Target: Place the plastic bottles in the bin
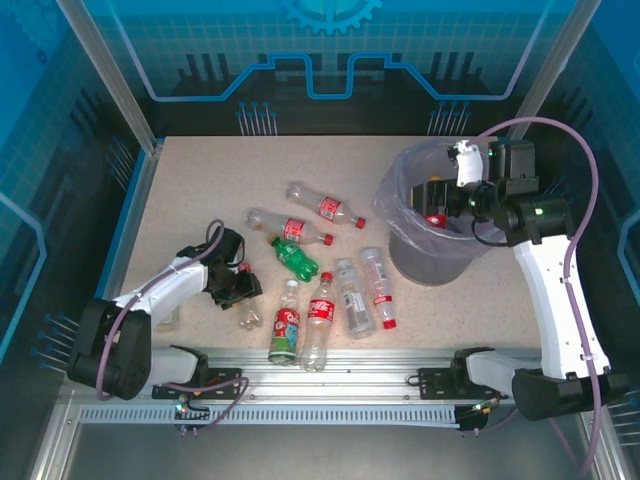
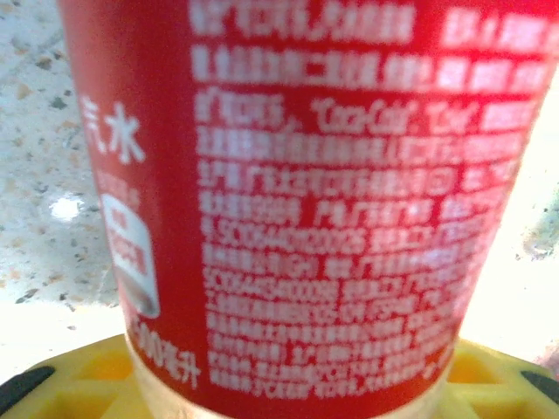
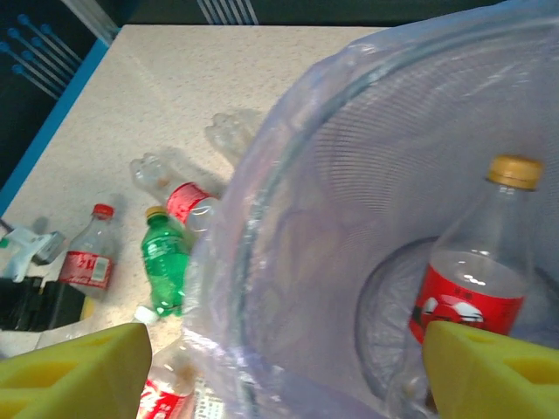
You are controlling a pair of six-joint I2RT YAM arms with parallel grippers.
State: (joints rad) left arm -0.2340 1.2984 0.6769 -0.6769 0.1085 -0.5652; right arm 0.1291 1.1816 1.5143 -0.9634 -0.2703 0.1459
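R gripper [image 3: 288, 358] hangs over the bin [image 1: 432, 262]. Its yellow fingers [image 3: 70, 371] are wide apart w/ nothing betw. them.

Bin is round w/ a dark grey wall, lined w/ a crinkly see-through lavender bag [image 3: 288, 148] folded over the rim. It's much wider than any bottle and sits on the far-right part of the desk [image 1: 190, 190]. Inside stands a yellowish-capped bottle [image 3: 476, 271]: clear, red label, roughly upright, right by the R gripper's right-hand finger. Can't tell if they touch.

L gripper [image 1: 236, 282] is low over the desk's near-left. On the L wrist cam a red-label bottle [image 2: 306, 209] sits betw. its yellow fingers, white print blurred and close to the lens. Can't tell if it's clamped or just around it.

Other bottles lie loose mid-desk, left of the bin:
- Far clear bottle [image 1: 325, 208]: red label, red cap.
- Second clear bottle [image 1: 290, 228]: same look, just nearer.
- Green bottle [image 1: 293, 256]: just in front of those two.
- Red-and-green-labelled bottle [image 1: 285, 325] and red-capped bottle [image 1: 319, 315]: side by side nr the front edge.
- Pale clear bottle [image 1: 353, 298] and slim clear bottle [image 1: 378, 285]: beside them, closer to the bin.
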